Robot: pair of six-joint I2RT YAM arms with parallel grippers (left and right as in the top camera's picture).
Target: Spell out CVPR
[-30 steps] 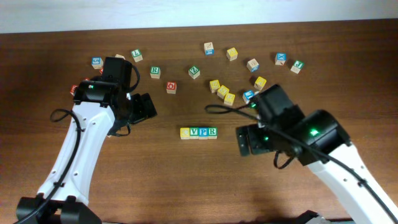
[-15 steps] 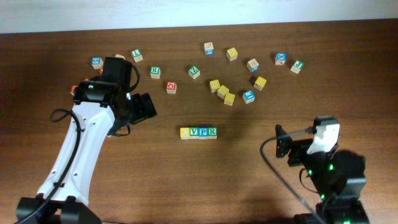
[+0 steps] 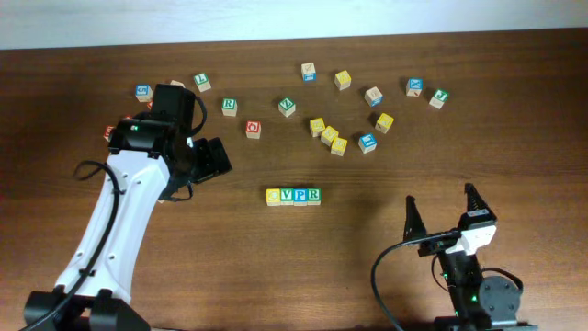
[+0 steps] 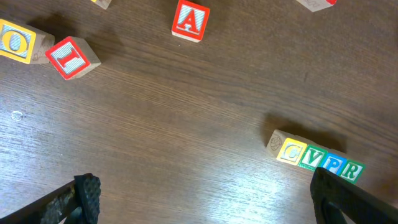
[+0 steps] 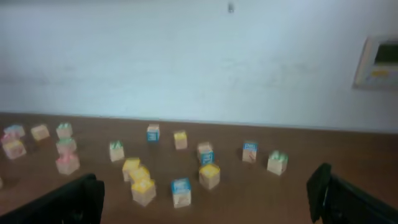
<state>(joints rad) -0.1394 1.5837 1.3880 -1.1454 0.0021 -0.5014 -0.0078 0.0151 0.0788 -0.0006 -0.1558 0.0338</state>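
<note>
The four cubes stand touching in one row at mid-table: yellow C [image 3: 274,196], green V [image 3: 288,195], blue P [image 3: 300,195], green R [image 3: 313,195]. The left wrist view shows the same row: C [image 4: 290,150], V [image 4: 312,158], P [image 4: 334,165], R [image 4: 352,170]. My left gripper [image 3: 213,158] is open and empty, up and to the left of the row, its fingers [image 4: 87,193] wide apart. My right gripper [image 3: 440,207] is open and empty to the right of the row. The row is out of the right wrist view.
Loose letter cubes lie across the far half of the table, among them a second green R [image 3: 229,106] and a yellow cluster [image 3: 328,136]. Red A [image 4: 189,18] and red I [image 4: 73,57] cubes lie near my left gripper. A white wall [image 5: 199,56] stands behind the table.
My right arm has moved to the right, away from the row, and now points at the far wall. The left arm and the row have not moved.
</note>
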